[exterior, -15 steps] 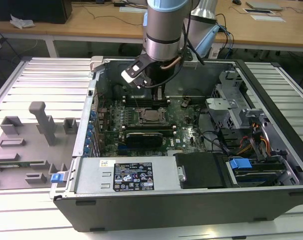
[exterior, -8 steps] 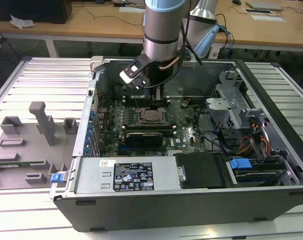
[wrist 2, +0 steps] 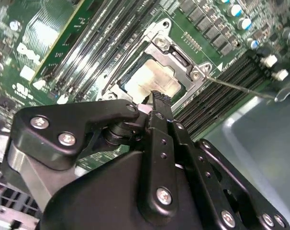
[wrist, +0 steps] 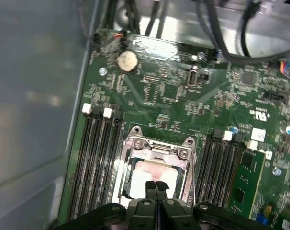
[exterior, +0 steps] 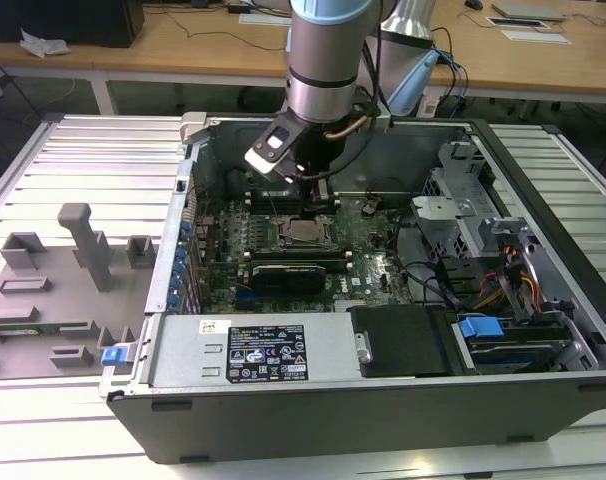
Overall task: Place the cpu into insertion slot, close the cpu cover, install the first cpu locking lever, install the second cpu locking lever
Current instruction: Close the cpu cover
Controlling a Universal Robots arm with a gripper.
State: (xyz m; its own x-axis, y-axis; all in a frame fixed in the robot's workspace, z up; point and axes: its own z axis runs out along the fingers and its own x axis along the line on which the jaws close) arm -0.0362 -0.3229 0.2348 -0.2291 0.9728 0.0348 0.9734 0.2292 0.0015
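An open grey computer case point(exterior: 383, 400) lies on a ribbed metal surface point(exterior: 93, 160). A silver robot arm point(exterior: 323, 60) with pale blue caps reaches down into it over the green motherboard point(exterior: 368, 255). Its black jaws are pressed together with nothing between them. In both wrist views their tips hang right at one edge of the socket; whether they touch it cannot be told. The cpu point(wrist 2: 152, 79) point(wrist: 147, 172), a small flat square chip with a silver-grey metal top, sits inside the insertion slot point(exterior: 301, 234), a square black-framed socket in the middle of the board between two banks of long black memory slots point(wrist: 94, 153). The cpu cover point(wrist 2: 176, 50) point(wrist: 157, 143), a thin silvery metal frame plate, lies flat over the socket, and the chip shows through its square opening. In the second wrist view a thin metal locking lever point(wrist 2: 238, 87) sticks out from a corner of the cover, slanting across the memory slots toward the case wall. A round silver coin battery point(wrist: 127, 61) sits elsewhere on the board.
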